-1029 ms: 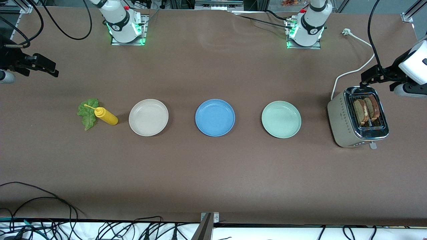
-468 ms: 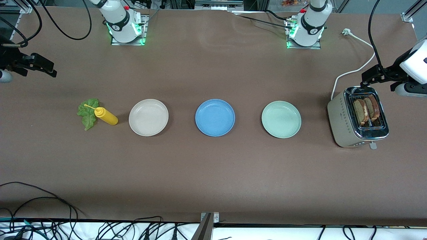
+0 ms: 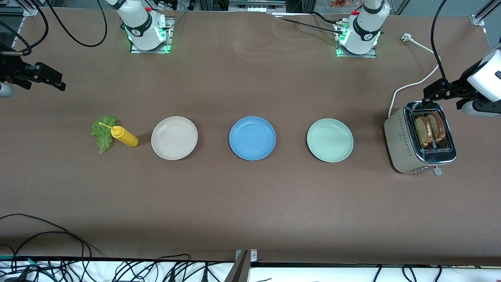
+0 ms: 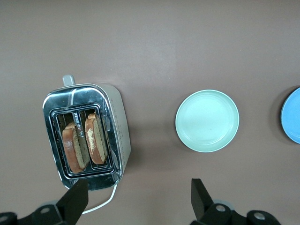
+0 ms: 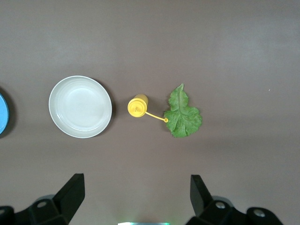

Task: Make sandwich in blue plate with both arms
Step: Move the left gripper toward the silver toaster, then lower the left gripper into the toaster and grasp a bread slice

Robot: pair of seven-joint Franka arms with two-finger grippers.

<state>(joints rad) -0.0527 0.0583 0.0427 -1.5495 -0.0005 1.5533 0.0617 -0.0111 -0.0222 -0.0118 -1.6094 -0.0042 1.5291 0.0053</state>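
Observation:
The blue plate [image 3: 252, 138] lies bare at the middle of the table; its rim also shows in the left wrist view [image 4: 293, 115] and the right wrist view [image 5: 2, 115]. Two bread slices [image 3: 429, 129] [image 4: 84, 145] stand in the toaster slots. A green lettuce leaf [image 3: 102, 133] [image 5: 183, 115] lies at the right arm's end. My left gripper [image 3: 430, 93] [image 4: 139, 187] hangs open over the toaster's edge and power cord, holding nothing. My right gripper [image 3: 54, 80] [image 5: 137, 183] hangs open over bare table near the lettuce, holding nothing.
A yellow sauce bottle [image 3: 124, 137] touches the lettuce. A cream-white plate [image 3: 174, 138] and a pale green plate [image 3: 330, 140] flank the blue one. The silver toaster [image 3: 399, 135] has a white cord [image 3: 415, 84] running toward the left arm's base. Black cables [image 3: 47, 235] lie along the front edge.
The right gripper has drifted slightly toward the table's end. The left arm is still above the toaster. Nothing on the table has moved.

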